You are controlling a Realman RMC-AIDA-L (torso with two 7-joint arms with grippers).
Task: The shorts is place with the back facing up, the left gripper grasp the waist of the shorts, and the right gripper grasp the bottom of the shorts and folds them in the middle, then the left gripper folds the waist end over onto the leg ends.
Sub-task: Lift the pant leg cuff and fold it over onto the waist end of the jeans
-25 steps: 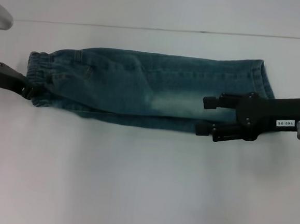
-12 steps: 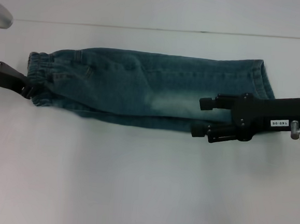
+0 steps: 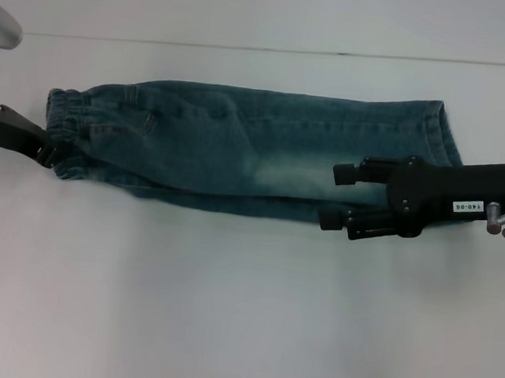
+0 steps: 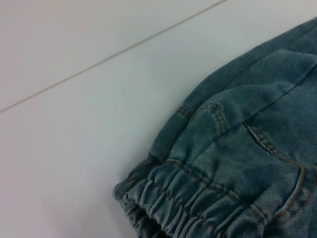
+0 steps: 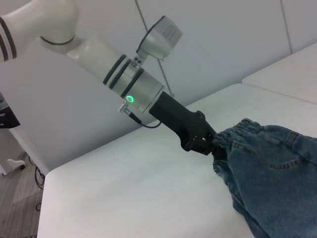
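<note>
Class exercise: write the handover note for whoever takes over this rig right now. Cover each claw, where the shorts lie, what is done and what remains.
Left claw: at the waist end of the shorts, shut on the elastic waistband.
Right claw: open, above the leg end, holding nothing.
Shorts: flat on the white table, already folded lengthwise, waist toward the robot's left, hems toward its right.
Left to do: left claw carries the waist end over onto the leg ends.
</note>
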